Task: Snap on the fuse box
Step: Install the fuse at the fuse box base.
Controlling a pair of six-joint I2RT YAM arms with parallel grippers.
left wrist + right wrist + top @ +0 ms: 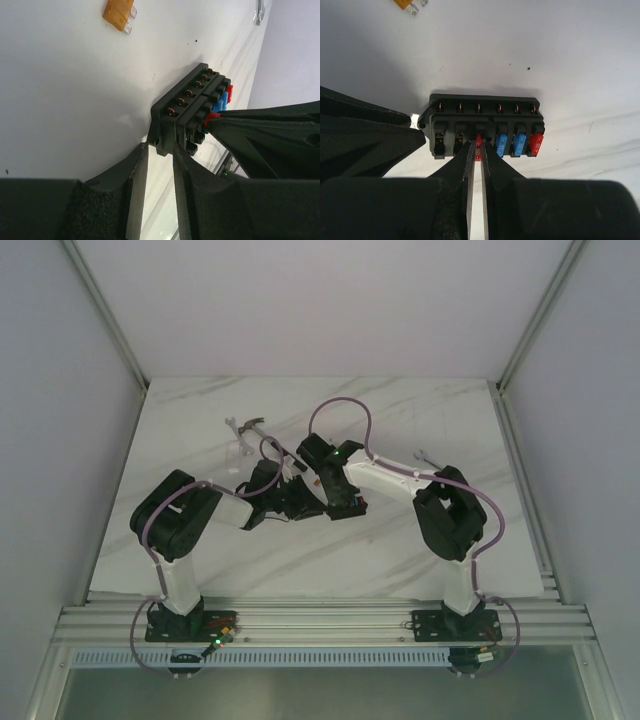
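The left gripper is partly closed: its fingers clamp one short end of the fuse box, which sits on the white marble table, mid-table between the two arms. The right gripper, nearly shut, pinches a red fuse standing in a middle slot of the box, just beside two blue fuses. Beyond the box lies a loose orange fuse — farther back, a hammer.
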